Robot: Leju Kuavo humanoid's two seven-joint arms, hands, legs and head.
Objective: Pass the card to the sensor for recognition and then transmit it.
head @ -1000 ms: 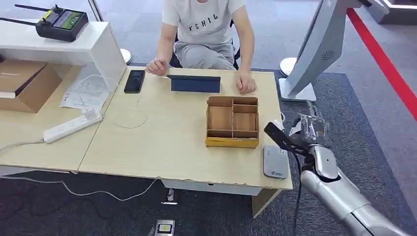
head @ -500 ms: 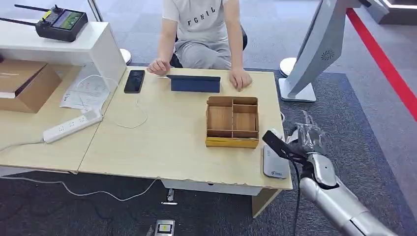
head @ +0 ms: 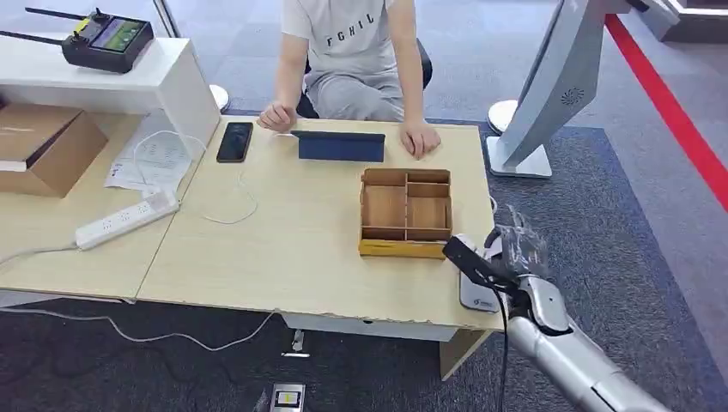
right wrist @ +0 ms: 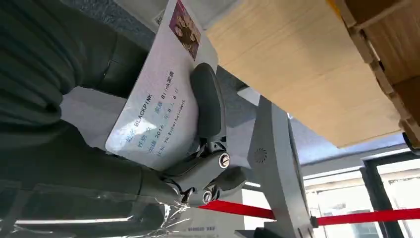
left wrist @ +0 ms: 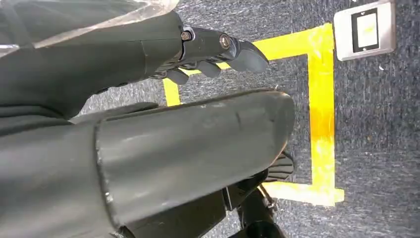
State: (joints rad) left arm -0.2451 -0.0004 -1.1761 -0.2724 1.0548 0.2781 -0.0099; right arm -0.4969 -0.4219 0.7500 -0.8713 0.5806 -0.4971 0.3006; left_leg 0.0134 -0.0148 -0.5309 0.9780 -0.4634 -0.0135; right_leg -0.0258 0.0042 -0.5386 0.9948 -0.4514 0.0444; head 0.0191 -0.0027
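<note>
Grey carpet runs under a pale wooden table (head: 292,249), and a person (head: 356,60) sits at its far edge with both hands resting on the top. Going left to right: a phone (head: 234,142) and a dark tablet (head: 341,146) lie well beyond the robot's reach, then a wooden organiser tray (head: 406,213) stands just to the left of the right hand (head: 513,249), and the grey sensor (head: 479,287) lies flat at the table's near right corner, directly beneath that hand.

In the right wrist view the fingers (right wrist: 210,101) press the card (right wrist: 158,99) against the palm, printed face outward (a firm enough pinch, by the look of it). The left hand (left wrist: 208,54) hangs down over the floor, fingers wide open on nothing.

The step in hand, as I judge it, is the presentation: the card hovers over the sensor, and I cannot tell whether it touches. The next move calls for lowering the card flat and close to the sensor's face.
</note>
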